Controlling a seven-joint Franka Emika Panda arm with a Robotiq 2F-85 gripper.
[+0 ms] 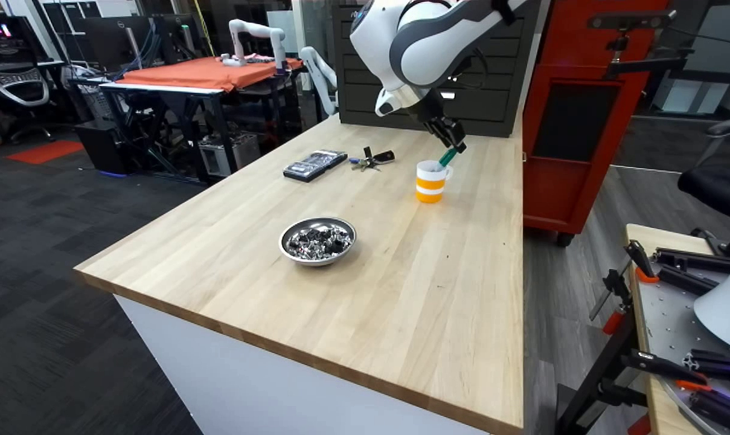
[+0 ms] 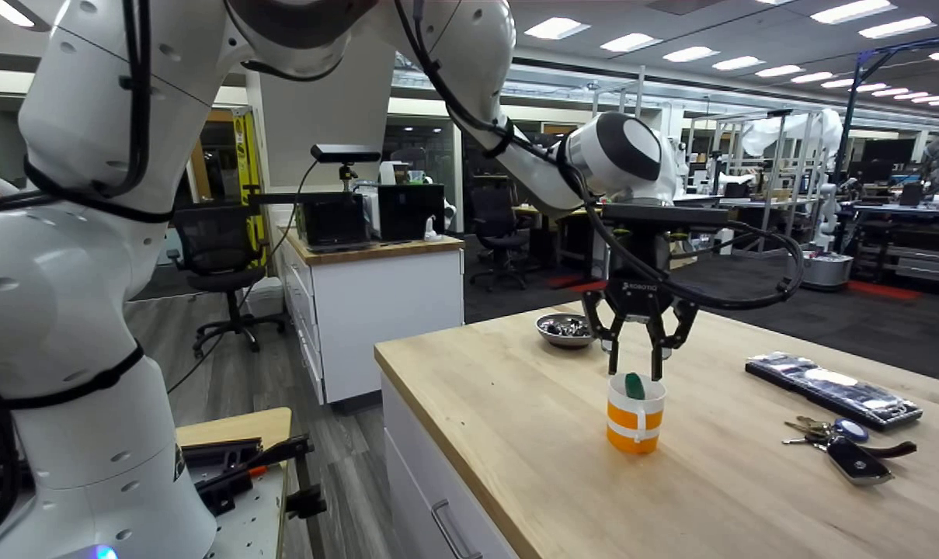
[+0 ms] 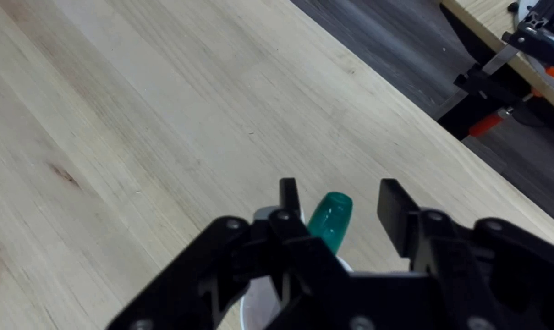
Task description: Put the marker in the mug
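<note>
The wooden tabletop [image 1: 395, 296] carries the work; anything light standing on it could, I judge, slide or tip if brushed. The Panda arm [image 2: 477, 66] reaches over it, and its best exit looks straight up, without a sideways swing. Its Robotiq hand [image 2: 634, 369] is about half open and grips nothing, so the step seems to be letting go and backing away. The metal bowl [image 1: 316, 262] stands well apart and needs no care. The orange-and-white striped mug [image 2: 624, 420] is upright beneath the fingers [image 3: 398, 220], whose tips are near its rim; whether any touches it I cannot tell. The teal marker [image 3: 331, 222] leans in the mug, its top jutting above the rim between the fingers, its lower end hidden. In the wrist view a gap shows on one side of it; contact with the nearer finger cannot be judged. Rise slowly, at this same spacing, until the fingertips pass the marker's top: narrowing early could pinch and lift it, and drifting could drag it or tip the mug.
</note>
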